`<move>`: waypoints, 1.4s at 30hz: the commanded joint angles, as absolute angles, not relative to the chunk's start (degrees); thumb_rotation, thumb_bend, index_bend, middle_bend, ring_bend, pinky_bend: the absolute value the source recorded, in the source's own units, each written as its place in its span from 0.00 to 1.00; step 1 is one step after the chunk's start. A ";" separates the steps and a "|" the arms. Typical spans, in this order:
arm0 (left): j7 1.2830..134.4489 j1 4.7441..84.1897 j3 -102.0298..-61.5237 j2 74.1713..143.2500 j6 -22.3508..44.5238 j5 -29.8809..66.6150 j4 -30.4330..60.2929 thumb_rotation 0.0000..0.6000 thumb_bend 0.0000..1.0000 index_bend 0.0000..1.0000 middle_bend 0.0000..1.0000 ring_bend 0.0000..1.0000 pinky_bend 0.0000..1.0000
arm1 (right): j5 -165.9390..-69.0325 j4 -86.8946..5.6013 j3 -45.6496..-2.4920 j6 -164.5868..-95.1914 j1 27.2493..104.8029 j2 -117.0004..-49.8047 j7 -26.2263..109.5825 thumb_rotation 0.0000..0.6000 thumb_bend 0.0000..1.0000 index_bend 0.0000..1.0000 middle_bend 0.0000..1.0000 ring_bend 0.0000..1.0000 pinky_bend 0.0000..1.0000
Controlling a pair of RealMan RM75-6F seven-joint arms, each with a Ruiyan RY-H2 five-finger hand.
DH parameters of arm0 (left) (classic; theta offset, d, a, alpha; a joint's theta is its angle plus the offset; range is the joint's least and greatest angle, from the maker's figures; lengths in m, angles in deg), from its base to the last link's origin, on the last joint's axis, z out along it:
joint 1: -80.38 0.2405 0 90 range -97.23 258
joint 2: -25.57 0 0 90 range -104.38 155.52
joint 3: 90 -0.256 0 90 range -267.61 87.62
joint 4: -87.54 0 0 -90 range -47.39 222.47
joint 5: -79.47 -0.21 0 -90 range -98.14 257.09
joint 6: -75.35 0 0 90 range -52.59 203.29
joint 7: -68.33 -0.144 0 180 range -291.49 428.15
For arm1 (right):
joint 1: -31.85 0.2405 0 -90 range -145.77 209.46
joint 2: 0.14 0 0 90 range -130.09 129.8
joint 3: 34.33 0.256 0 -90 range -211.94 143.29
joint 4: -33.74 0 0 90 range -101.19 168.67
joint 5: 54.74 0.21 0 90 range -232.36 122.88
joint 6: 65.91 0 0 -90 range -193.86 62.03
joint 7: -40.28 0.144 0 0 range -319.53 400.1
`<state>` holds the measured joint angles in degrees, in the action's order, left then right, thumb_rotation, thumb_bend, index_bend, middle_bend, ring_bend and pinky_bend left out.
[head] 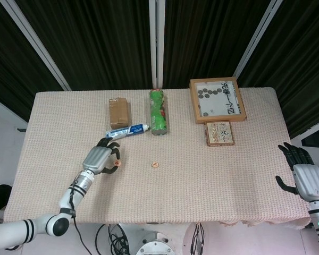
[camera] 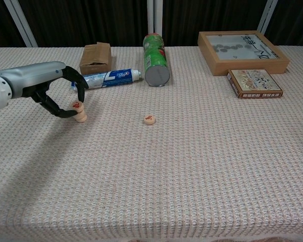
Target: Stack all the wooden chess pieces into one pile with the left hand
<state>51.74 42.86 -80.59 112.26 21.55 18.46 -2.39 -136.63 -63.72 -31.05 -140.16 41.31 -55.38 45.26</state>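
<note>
Head view: a beige woven table (head: 212,180) fills the middle of the frame. At lower left, the left hand (head: 102,158) curls its dark fingers around something small; what they hold is too small to tell here. A lone chess piece (head: 155,165) lies flat at centre, well apart from that hand. At the lower right edge the right hand (head: 303,172) waits off the table with fingers spread, holding nothing.

Chest view: at left, the left hand (camera: 45,88) pinches a tilted chess piece with red lettering (camera: 77,106) on top of a small pile (camera: 81,117). The lone piece (camera: 149,119) sits to the right of it.

The stack looks partly built; the lone piece seems left to add.
</note>
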 commanded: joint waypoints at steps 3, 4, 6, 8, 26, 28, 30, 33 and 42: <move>51.86 42.50 -80.75 112.56 21.58 18.41 -1.91 1.00 0.29 0.47 0.19 0.00 0.00 | -136.62 -63.71 -31.07 -140.16 41.29 -55.38 45.24 1.00 0.29 0.00 0.00 0.00 0.00; 51.72 42.44 -80.86 112.64 21.53 18.49 -1.69 1.00 0.29 0.47 0.19 0.00 0.00 | -136.61 -63.71 -31.06 -140.16 41.30 -55.38 45.21 1.00 0.29 0.00 0.00 0.00 0.00; 51.71 42.42 -80.97 112.85 21.36 18.59 -1.35 1.00 0.29 0.47 0.19 0.00 0.00 | -136.60 -63.73 -31.06 -140.20 41.28 -55.36 45.24 1.00 0.29 0.00 0.00 0.00 0.00; 51.96 42.42 -81.06 113.00 21.34 18.75 -1.02 1.00 0.29 0.47 0.19 0.00 0.00 | -136.56 -63.69 -31.03 -140.23 41.26 -55.35 45.27 1.00 0.29 0.00 0.00 0.00 0.00; 53.64 42.30 -81.78 112.90 21.57 18.64 0.26 1.00 0.29 0.45 0.19 0.00 0.00 | -136.05 -63.41 -30.95 -139.65 41.52 -55.61 44.95 1.00 0.29 0.00 0.00 0.00 0.00; 53.60 42.28 -81.85 112.89 21.39 18.42 0.22 1.00 0.29 0.44 0.19 0.00 0.00 | -136.06 -63.43 -30.96 -139.67 41.52 -55.61 44.91 1.00 0.29 0.00 0.00 0.00 0.00; 53.62 42.30 -81.86 112.81 21.13 18.18 0.07 1.00 0.29 0.43 0.19 0.00 0.00 | -136.06 -63.47 -30.93 -139.79 41.47 -55.60 44.90 1.00 0.29 0.00 0.00 0.00 0.00; 53.28 42.37 -82.04 112.23 20.60 17.50 -0.93 1.00 0.29 0.36 0.18 0.00 0.00 | -136.06 -63.46 -30.90 -139.92 41.42 -55.58 44.96 1.00 0.29 0.00 0.00 0.00 0.00; 49.49 42.13 -82.14 112.09 16.77 14.33 -6.86 1.00 0.27 0.25 0.17 0.00 0.00 | -136.18 -63.52 -30.96 -139.83 41.49 -55.65 44.80 1.00 0.29 0.00 0.00 0.00 0.00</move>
